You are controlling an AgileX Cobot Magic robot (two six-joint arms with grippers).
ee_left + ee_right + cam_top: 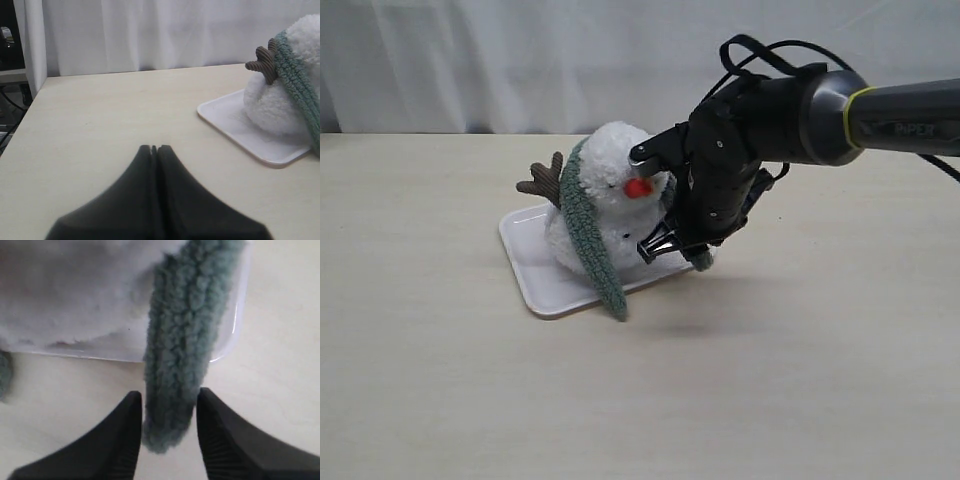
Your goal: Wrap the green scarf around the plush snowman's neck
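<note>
The plush snowman (610,160) stands on a white tray (535,275), orange nose facing front. The green scarf (585,225) runs round behind the head, and one end hangs down its left side past the tray's edge. The other end (182,340) hangs down between the fingers of my right gripper (167,400), whose jaws stand apart on either side of the scarf tip without pinching it. That gripper (665,245) is low at the snowman's right side. My left gripper (155,147) is shut and empty, off to the side of the snowman (272,105).
A brown twig arm (545,180) sticks out behind the scarf. The right arm's black wrist and cables (760,120) lean over the snowman's head. A white curtain (470,60) hangs behind the pale wooden table (640,400). The tray's corner (225,112) lies ahead of the left gripper.
</note>
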